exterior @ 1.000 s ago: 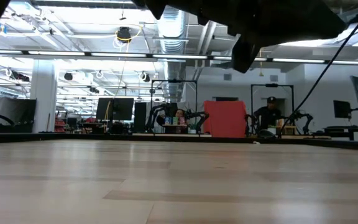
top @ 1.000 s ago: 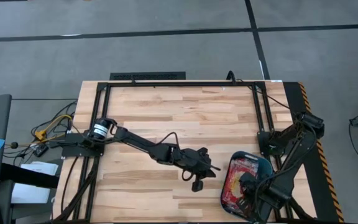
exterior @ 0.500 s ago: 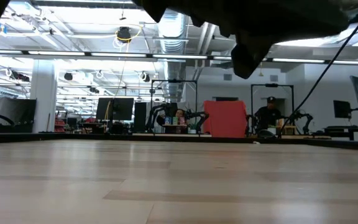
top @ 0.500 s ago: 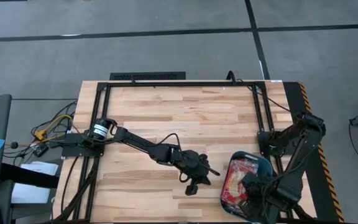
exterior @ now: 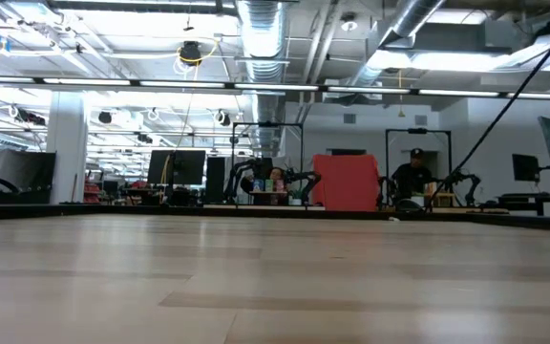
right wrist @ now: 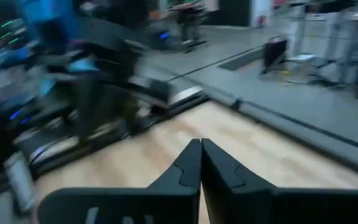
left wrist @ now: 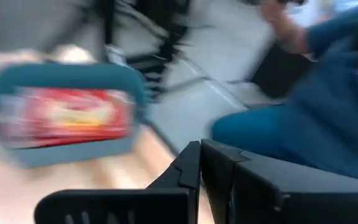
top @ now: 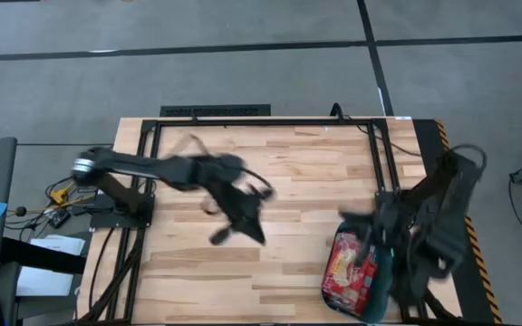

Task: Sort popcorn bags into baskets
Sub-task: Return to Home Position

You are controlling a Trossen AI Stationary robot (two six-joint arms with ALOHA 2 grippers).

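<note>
A: State of the fingers?
B: The left fingers (left wrist: 225, 165) are pressed together, empty; the right fingers (right wrist: 222, 168) the same.
A: And the bags (left wrist: 67, 115)?
B: In the basket (left wrist: 67, 74), ahead of the left fingers, by the right arm.
A: Step?
B: Sorting looks done; I judge a return to rest. Each arm should fold back clear of the basket wall. Open surface (top: 288, 163) lies between the arms; a person (left wrist: 328, 99) is past the edge.

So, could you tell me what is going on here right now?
Neither arm is holding anything: the left pincer and the right pincer are both shut and empty. The red popcorn bags lie in the teal tray at the table's right side, partly under the right arm; the left arm is over the table's middle.
</note>
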